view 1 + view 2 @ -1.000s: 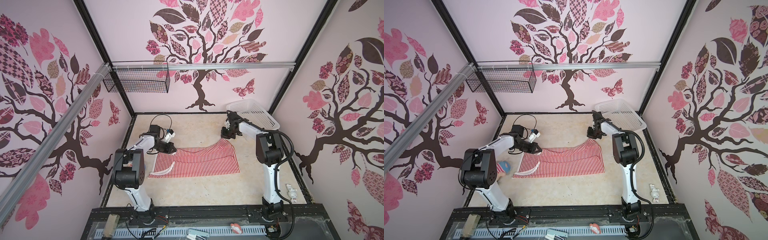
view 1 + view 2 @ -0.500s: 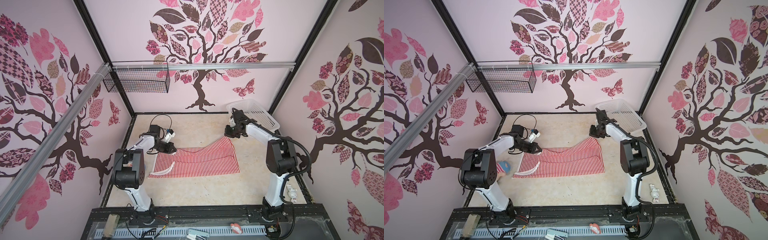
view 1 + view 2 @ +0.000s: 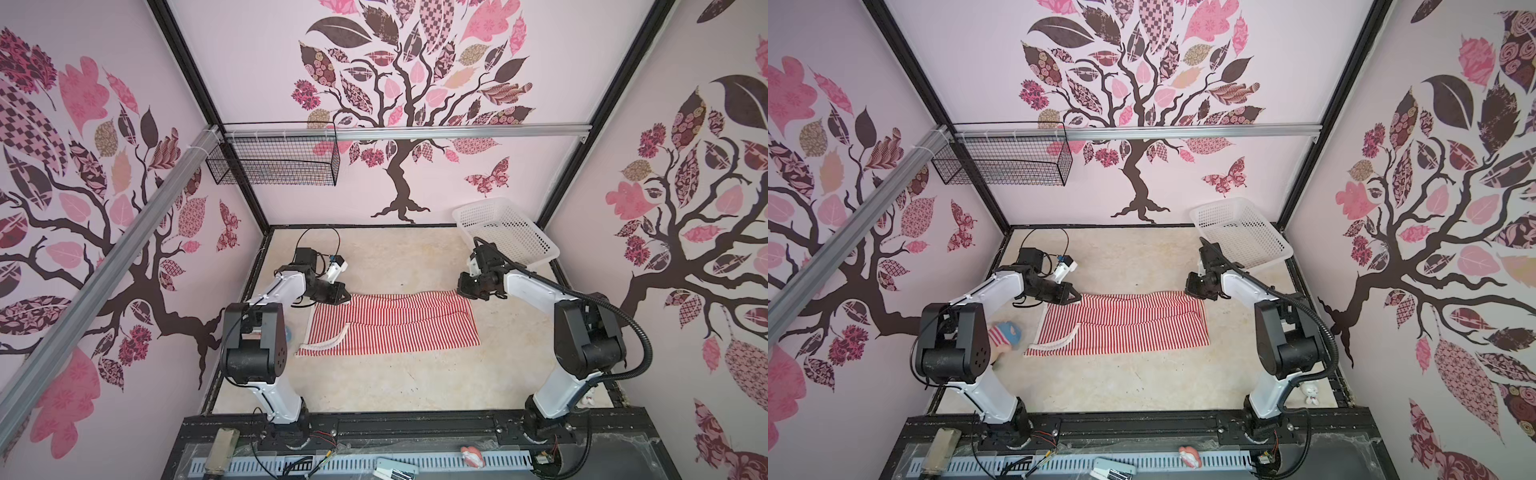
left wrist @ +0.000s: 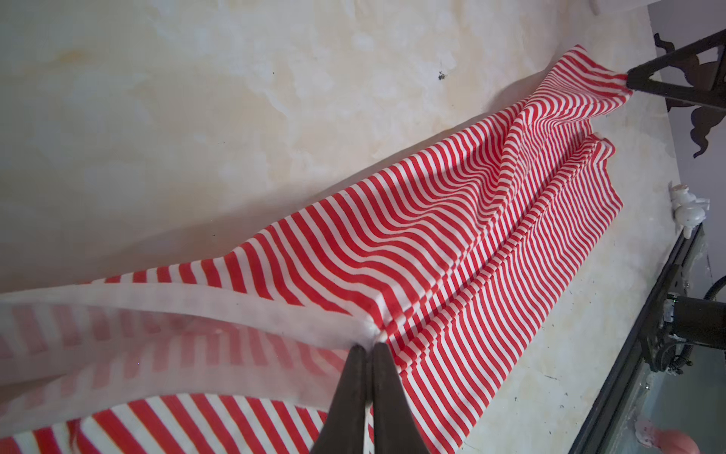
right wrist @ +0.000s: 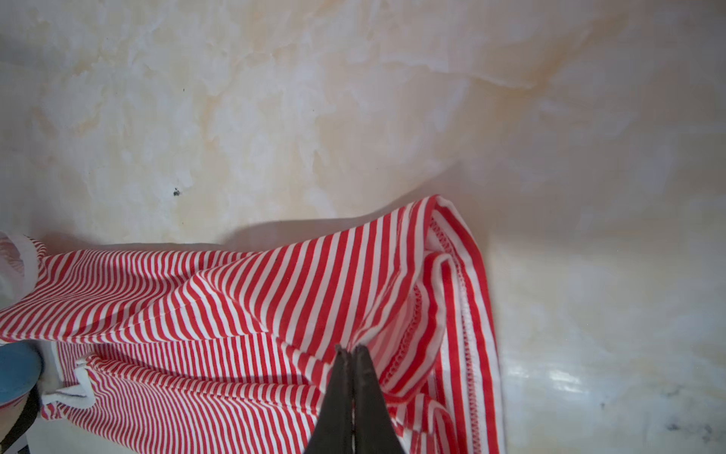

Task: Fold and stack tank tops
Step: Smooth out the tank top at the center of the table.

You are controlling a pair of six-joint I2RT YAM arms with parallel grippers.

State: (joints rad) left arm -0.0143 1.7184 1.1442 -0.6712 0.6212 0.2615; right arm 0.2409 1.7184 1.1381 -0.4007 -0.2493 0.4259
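Swinging its elbow outward, the right arm (image 3: pixel 536 291) is bringing the far right corner of the tank top (image 3: pixel 395 328) toward the front right, a little higher than a second ago, its jaws clamped on the hem. The left arm (image 3: pixel 282 291) is pinching the white-trimmed far left corner in closed jaws. The top is lying spread across the counter (image 3: pixel 395 257), near the white basket (image 3: pixel 505 232).

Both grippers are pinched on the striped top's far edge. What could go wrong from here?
1. The left gripper pinches the tank top only at its white trim, with the very tips; it could slip when pulled.
2. At the right gripper the hem layers splay apart; it may hold only one layer, skewing the fold.
3. The white basket sits close behind the right arm; swinging back might hit it.
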